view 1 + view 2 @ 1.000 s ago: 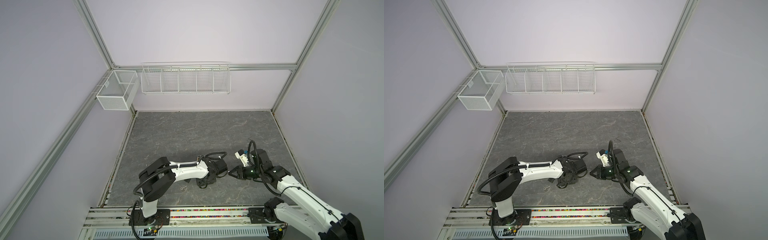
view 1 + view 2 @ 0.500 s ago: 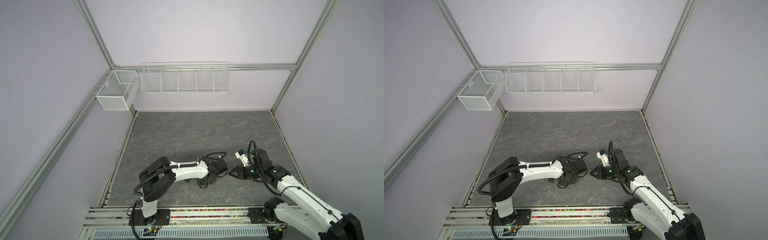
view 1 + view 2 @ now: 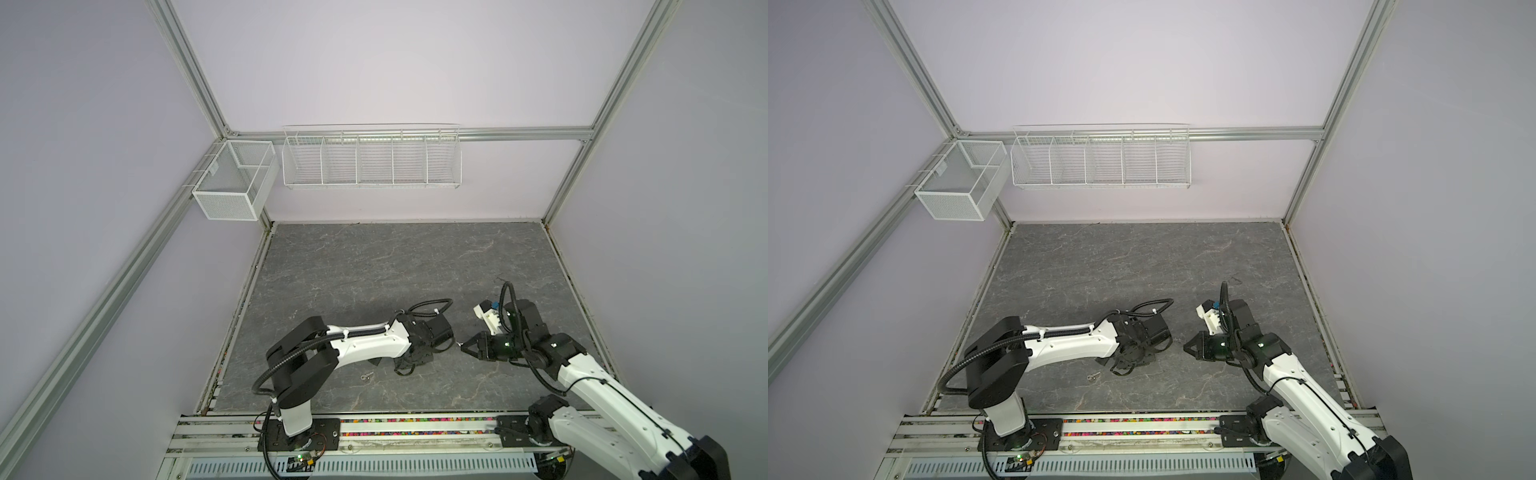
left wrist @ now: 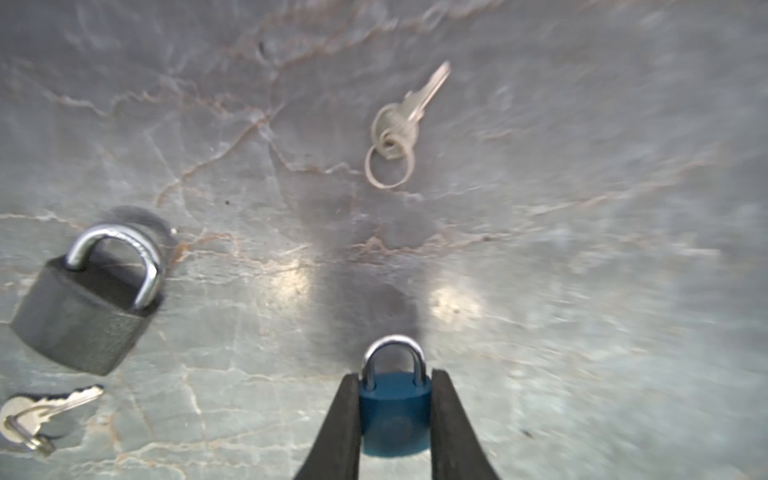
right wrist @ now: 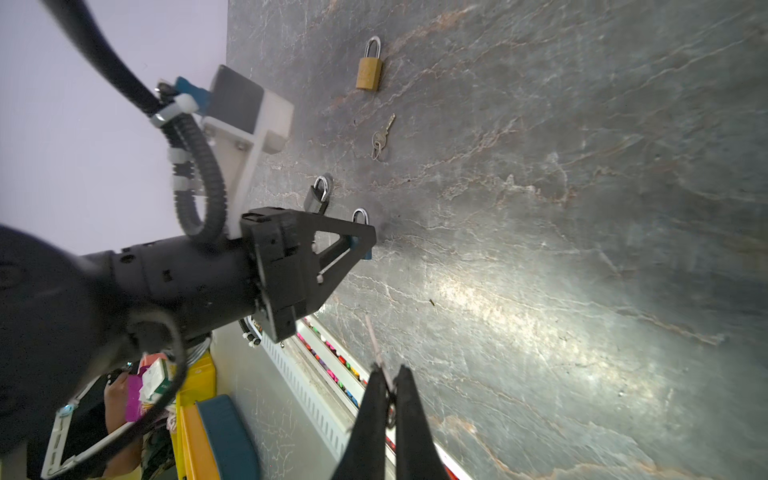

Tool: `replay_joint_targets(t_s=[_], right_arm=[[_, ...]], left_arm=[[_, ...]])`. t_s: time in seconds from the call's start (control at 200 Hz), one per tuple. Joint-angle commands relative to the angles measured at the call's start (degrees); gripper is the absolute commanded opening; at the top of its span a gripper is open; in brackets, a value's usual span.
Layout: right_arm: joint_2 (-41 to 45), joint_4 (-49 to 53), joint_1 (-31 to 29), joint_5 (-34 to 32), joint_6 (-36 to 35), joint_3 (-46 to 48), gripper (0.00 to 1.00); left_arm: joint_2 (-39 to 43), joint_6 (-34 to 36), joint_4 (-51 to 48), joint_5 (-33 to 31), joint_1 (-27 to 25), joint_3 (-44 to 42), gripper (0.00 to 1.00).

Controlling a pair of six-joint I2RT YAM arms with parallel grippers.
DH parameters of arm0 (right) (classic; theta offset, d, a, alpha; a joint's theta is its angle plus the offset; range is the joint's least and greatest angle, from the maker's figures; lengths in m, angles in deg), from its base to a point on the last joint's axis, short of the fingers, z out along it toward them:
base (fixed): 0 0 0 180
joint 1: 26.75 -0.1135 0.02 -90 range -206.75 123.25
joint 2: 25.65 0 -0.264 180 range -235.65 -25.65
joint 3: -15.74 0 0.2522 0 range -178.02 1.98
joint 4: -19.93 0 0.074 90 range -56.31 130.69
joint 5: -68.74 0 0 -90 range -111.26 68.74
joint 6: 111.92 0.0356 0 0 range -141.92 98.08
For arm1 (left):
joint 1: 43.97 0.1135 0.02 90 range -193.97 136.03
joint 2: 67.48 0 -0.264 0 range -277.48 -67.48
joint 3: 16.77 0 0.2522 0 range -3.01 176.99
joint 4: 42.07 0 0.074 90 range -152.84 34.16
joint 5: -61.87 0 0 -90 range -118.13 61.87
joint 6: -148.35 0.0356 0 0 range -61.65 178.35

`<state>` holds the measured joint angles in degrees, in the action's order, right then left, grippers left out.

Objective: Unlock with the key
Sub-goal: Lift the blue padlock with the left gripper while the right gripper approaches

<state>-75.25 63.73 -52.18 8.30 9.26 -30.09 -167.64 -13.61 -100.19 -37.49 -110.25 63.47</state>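
Now, your left tool (image 4: 395,374) is clamped on the blue padlock (image 4: 395,415), with one finger flat against each side of the body and the shackle pointing away from the wrist. It sits low over the table (image 4: 582,249), toward the near edge where the arms are mounted and about midway between the side edges. Whether the lock rests on the surface, I cannot tell. Your right tool (image 5: 389,370) is pinched shut on the key (image 5: 373,336), whose thin blade sticks out past the fingertips. It is close to the left tool but not touching it. The keyway is not visible and is probably in the base, facing the left tool's palm. Roll the left wrist first so that the base faces the key. Then line the blade up with the lock's long axis and feed it in slowly and straight. Little of the key is gripped, so a sideways push would likely swivel it. Leave the grey padlock (image 4: 83,307) and the loose keys (image 4: 395,124) alone.
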Motion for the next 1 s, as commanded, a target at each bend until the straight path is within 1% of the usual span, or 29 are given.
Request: replay_joint_targets(t_s=[0.0, 0.075, 0.165, 0.305, 0.47, 0.57, 0.71, 0.845, 0.994], right_arm=[[1.7, 2.9, 0.3, -3.1, -1.6, -2.3, 0.06], [2.6, 2.6, 0.2, -3.3, -1.6, -3.0, 0.07], [3.3, 2.6, -0.6, -5.2, -1.9, -4.1, 0.06], [3.5, 3.0, -3.0, -9.6, -1.9, -6.5, 0.07], [3.2, 0.9, -8.1, -15.7, 0.2, -8.3, 0.07], [2.8, -0.4, -11.9, -20.2, 1.3, -9.5, 0.07], [2.1, -3.4, -16.1, -25.2, 3.0, -10.5, 0.07], [0.0, -9.2, -19.7, -26.8, 3.3, -11.7, 0.07], [-5.4, -11.5, -22.6, -28.7, 2.8, -15.2, 0.07]], left_arm=[[4.5, -1.2, 1.8, -2.6, 1.4, -0.1, 0.05], [6.4, -0.6, 2.7, -2.9, 2.5, 0.1, 0.03], [8.4, 0.0, 4.2, -2.6, 4.1, 0.5, 0.0], [11.5, -0.1, 6.9, -3.6, 6.1, 0.8, 0.0], [15.8, -1.9, 13.5, -7.1, 7.2, -1.5, 0.0], [18.6, -3.8, 19.0, -6.8, 8.5, -4.4, 0.0], [21.9, -7.0, 22.9, -7.3, 10.1, -7.1, 0.0], [23.9, -9.8, 25.0, -6.8, 10.5, -8.2, 0.0], [24.9, -10.6, 25.6, -6.6, 10.6, -7.9, 0.0]])
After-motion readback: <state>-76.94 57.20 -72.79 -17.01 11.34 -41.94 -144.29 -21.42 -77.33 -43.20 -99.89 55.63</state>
